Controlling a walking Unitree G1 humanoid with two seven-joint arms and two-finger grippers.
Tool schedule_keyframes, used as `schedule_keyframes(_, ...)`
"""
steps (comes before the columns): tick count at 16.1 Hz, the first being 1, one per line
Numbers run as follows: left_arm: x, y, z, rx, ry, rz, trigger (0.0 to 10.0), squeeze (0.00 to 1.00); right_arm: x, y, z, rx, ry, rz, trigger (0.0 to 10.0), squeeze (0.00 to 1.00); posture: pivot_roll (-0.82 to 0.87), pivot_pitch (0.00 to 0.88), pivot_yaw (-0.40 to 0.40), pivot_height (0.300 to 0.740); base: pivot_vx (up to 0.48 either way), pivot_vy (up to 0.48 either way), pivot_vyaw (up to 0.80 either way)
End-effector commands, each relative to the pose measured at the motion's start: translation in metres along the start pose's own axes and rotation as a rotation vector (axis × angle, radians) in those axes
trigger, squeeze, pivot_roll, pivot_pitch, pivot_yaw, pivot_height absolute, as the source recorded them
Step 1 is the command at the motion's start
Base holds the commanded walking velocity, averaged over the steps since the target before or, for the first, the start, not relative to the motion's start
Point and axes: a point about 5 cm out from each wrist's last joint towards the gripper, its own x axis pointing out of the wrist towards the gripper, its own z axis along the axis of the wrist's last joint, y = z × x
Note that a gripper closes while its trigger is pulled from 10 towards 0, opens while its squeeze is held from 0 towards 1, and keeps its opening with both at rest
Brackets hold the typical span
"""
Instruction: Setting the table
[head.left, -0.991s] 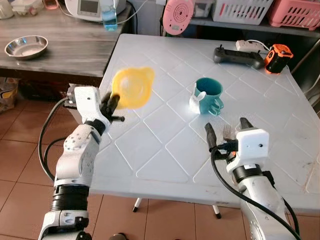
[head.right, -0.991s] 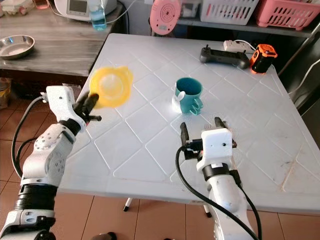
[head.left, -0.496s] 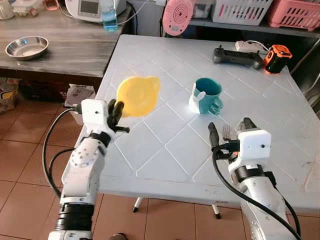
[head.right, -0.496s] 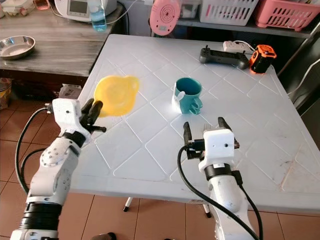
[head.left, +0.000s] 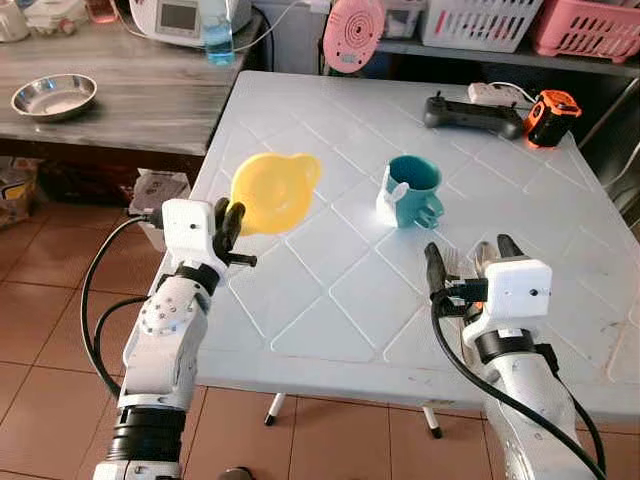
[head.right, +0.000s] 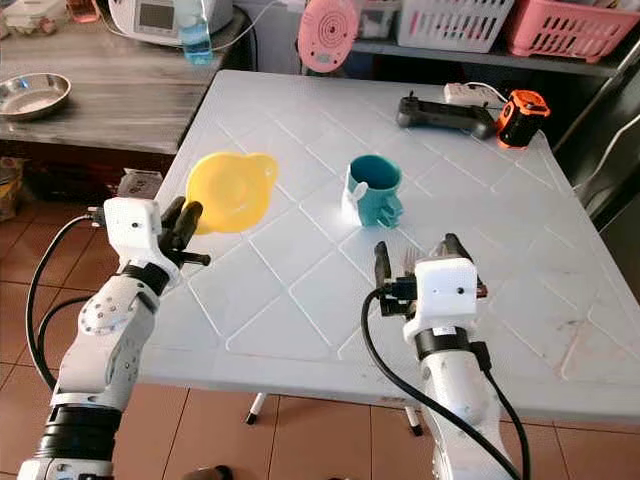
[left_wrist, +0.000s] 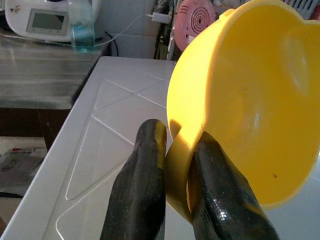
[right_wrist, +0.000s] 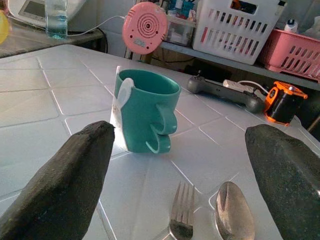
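Fingers pinch yellow bowl; right fingers spread over fork, spoon.

Left arm: white, raised at the left edge of the table, bent at the elbow, with the forearm pointing up and forward; a black cable loops beside it.
Left gripper: two black fingers closed together, pinching the rim of the yellow bowl, which is held tilted above the table.
Right arm: white, comes up from the near edge of the table; a black cable runs along the forearm.
Right gripper: fingers spread wide apart, pointing forward well above the table top, with nothing between them.
Right wrist: white block, level, facing forward.
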Motion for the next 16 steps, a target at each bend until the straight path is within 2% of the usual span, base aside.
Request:
schedule_keyframes(1, 0.003, -0.004, 0.002, 0.016, 0.0, -0.008, 10.0, 0.0, -0.001, -0.003, -0.001, 0.0, 0.009, -0.015, 10.0, 0.0, 0.19, 0.124, -0.055, 0.74, 0.0, 0.0, -0.77)
schedule_keyframes(3, 0.002, -0.002, -0.001, 0.04, 0.002, 0.0, 10.0, 0.0, -0.002, -0.002, -0.001, 0.003, 0.004, -0.011, 10.0, 0.0, 0.19, 0.124, -0.054, 0.74, 0.0, 0.0, -0.72)
schedule_keyframes(7, -0.011, 0.01, -0.017, 0.102, 0.036, 0.063, 10.0, 0.0, -0.004, -0.004, -0.004, -0.001, 0.004, -0.02, 10.0, 0.0, 0.19, 0.123, -0.053, 0.74, 0.0, 0.0, 0.0)
schedule_keyframes(9, -0.015, 0.012, -0.024, 0.099, 0.061, 0.07, 10.0, 0.0, -0.005, -0.004, -0.004, -0.002, 0.006, -0.02, 10.0, 0.0, 0.19, 0.122, -0.054, 0.74, 0.0, 0.0, 0.0)
schedule_keyframes(13, -0.013, 0.01, -0.026, 0.095, 0.062, 0.069, 10.0, 0.0, -0.002, -0.003, -0.003, -0.004, -0.004, -0.017, 10.0, 0.0, 0.2, 0.118, -0.061, 0.74, 0.0, 0.0, 0.0)
schedule_keyframes(16, -0.012, 0.011, -0.027, 0.096, 0.066, 0.073, 10.0, 0.0, -0.003, -0.012, -0.001, -0.031, -0.025, -0.077, 10.0, 0.0, 0.2, 0.119, -0.059, 0.74, 0.0, 0.247, 0.0)
